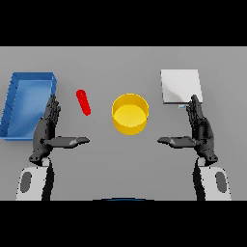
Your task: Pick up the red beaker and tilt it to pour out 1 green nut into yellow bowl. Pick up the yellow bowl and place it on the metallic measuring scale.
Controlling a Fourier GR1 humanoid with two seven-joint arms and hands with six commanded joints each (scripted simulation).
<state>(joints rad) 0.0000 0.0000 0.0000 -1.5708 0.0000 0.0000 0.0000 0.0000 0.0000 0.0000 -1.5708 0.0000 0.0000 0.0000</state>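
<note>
- One view only, the head view: it is looking down from above the near edge of the grey table [125, 62], facing forward toward the far edge.
- It is tilting steeply, so the tabletop is filling the whole scene; no far edge or corner is showing.
- It is sitting at medium distance, taking in the blue tray [19, 103] by the left edge across to the metallic scale [179, 86] toward the right.
- The yellow bowl [130, 114] is landing almost dead centre, with the red beaker [83, 102] just left of it.
- The left hand [47, 132] and right hand [200, 131] are entering from the lower edge, each on its own side.
- No second view, so nothing is being shared.
</note>
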